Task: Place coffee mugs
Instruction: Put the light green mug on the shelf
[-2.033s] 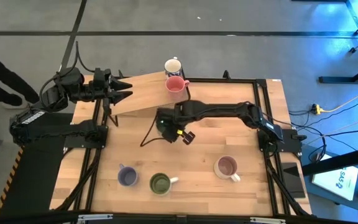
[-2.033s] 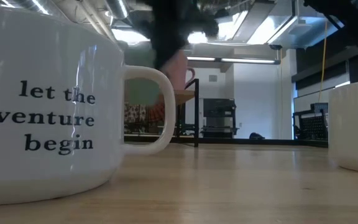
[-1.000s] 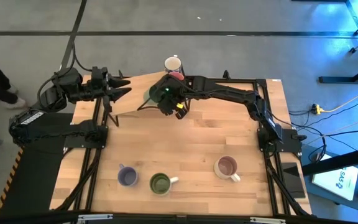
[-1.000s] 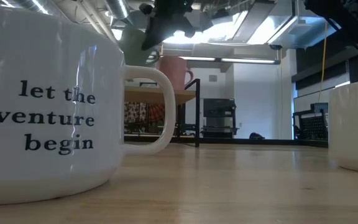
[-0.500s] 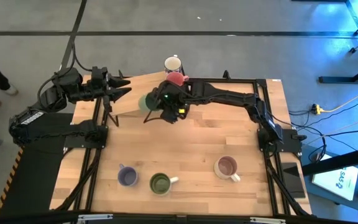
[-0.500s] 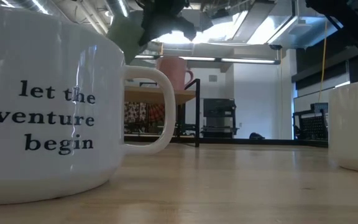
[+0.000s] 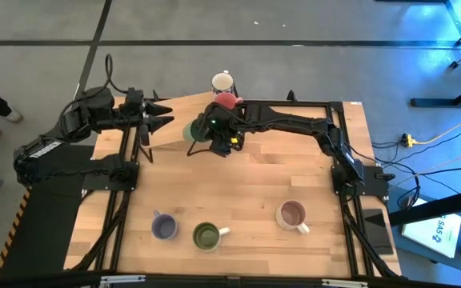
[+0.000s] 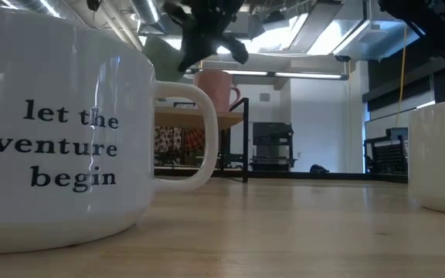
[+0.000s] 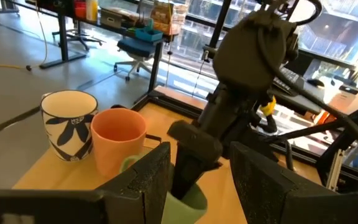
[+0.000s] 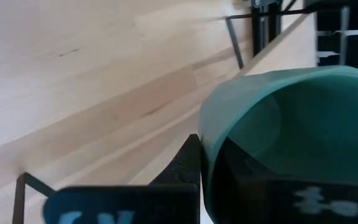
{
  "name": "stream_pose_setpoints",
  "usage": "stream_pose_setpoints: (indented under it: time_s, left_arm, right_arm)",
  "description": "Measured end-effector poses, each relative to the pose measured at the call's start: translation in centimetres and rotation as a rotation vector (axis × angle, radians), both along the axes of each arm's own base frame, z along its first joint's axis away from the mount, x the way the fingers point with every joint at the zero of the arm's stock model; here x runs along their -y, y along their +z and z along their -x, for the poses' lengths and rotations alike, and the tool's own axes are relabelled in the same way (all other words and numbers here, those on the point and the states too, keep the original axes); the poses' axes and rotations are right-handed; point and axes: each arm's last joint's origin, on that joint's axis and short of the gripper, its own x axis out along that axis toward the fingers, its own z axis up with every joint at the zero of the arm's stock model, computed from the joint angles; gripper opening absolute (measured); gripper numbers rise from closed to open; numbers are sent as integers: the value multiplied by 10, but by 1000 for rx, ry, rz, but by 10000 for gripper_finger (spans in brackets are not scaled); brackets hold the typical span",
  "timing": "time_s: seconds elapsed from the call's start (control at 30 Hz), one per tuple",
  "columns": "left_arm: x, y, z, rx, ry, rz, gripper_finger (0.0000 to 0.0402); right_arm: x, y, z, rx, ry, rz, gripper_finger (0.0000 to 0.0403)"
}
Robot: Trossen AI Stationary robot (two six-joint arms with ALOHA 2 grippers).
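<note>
My right gripper [image 7: 207, 133] is shut on the teal-green mug [image 7: 191, 130] and holds it in the air above the near edge of a raised wooden shelf [image 7: 174, 112]. The low view shows this mug [image 8: 161, 51] higher than the pink mug [image 8: 216, 88]. The pink mug [image 7: 226, 102] and the white mug with blue pattern [image 7: 223, 83] stand on their bases on the shelf's far end. My left gripper [image 7: 165, 121] hovers open at the shelf's left end, pointing toward the teal-green mug [image 9: 190, 202]. My right gripper pinches the teal-green mug's wall at the rim [image 10: 205, 155], one finger inside the mug and one finger [image 10: 185, 167] outside. The fingers slant down from the table's right side. The mug is tilted and lifted clear of the shelf.
Three more mugs stand near the table's front edge: lavender-blue [image 7: 163, 227], green with a white handle [image 7: 206, 235] and pale with a brown inside [image 7: 293, 214]. A white mug with lettering [image 8: 60, 139] fills the low view's left. Bare wood lies mid-table.
My right gripper has carried the teal-green mug a little toward the table's far edge, to the pink mug's side, and has rolled its wrist, so the mug has turned in the hold. It stays lifted clear.
</note>
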Motion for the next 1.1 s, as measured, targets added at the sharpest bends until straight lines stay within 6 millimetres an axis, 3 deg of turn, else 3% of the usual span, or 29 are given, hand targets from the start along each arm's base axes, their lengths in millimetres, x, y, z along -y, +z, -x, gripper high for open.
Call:
stream_pose_setpoints:
  time_s: [0.13,1.1]
  left_arm:
    - [0,0,-1,-3,1,1,160]
    - [0,0,-1,1,2,1,160]
  right_arm:
    - [1,-7,0,-33,-23,35,1]
    - [15,-7,1,-25,-74,89,29]
